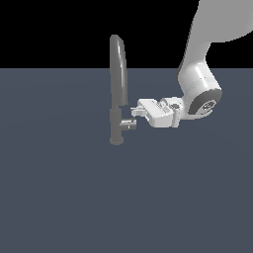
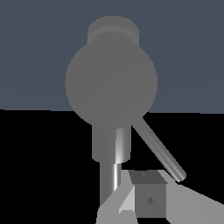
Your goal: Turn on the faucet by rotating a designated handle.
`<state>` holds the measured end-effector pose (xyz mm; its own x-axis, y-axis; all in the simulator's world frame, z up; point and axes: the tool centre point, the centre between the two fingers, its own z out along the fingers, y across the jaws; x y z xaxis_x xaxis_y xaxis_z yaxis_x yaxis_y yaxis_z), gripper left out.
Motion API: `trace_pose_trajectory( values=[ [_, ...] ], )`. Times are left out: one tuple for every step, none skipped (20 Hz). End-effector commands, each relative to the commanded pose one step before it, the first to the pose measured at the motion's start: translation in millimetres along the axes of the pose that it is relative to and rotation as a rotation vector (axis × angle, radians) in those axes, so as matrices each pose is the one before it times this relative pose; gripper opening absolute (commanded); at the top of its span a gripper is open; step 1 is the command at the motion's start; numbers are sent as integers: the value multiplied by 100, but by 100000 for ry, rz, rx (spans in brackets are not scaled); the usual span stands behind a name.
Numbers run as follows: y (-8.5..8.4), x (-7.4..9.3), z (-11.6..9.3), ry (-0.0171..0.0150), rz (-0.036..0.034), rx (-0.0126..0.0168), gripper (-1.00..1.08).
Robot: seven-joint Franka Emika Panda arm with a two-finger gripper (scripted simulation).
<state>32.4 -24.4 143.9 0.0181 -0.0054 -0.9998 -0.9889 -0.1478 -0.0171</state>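
Faucet point(image 1: 117, 89): stood upright on the dark grey floor point(image 1: 59, 197), left of centre in the exterior view.
Handle point(image 1: 129, 125): seen jutting from the base column toward the exterior view's right.
Gripper point(image 1: 134, 114): held level, fingertips at the handle; whether it is clenched cannot be told.
Lever point(image 2: 158, 150): shown slanting beside one finger point(image 2: 148, 199) in the wrist view.

one faucet point(image 1: 117, 89) stands on one dark floor point(image 1: 64, 197). one handle point(image 1: 129, 124) juts from the faucet's base, carrying one thin lever point(image 2: 158, 149). beside the faucet is one arm point(image 1: 200, 81) with one gripper point(image 1: 134, 112).
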Motion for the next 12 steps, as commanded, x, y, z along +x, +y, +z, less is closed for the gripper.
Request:
trace_pose_trajectory(
  values=[
    [1386, 903, -11, -647, 1540, -499, -100],
    [362, 200, -2, -43, 92, -40, -100],
    [367, 203, -3, -43, 92, -40, -100],
    [370, 211, -2, -45, 101, -44, -100],
    [0, 0, 0, 0, 0, 0, -100],
    [-933, -965, 30, 544, -1922, 176, -100],
    [411, 593, -2, -88, 298, -33, -100],
    [414, 600, -2, -89, 302, -33, -100],
    [417, 606, -3, -89, 306, -33, -100],
    [420, 610, -3, -88, 306, -33, -100],
    [422, 619, -4, -90, 313, -32, -100],
    [424, 624, -5, -88, 314, -31, -100]
  ],
)
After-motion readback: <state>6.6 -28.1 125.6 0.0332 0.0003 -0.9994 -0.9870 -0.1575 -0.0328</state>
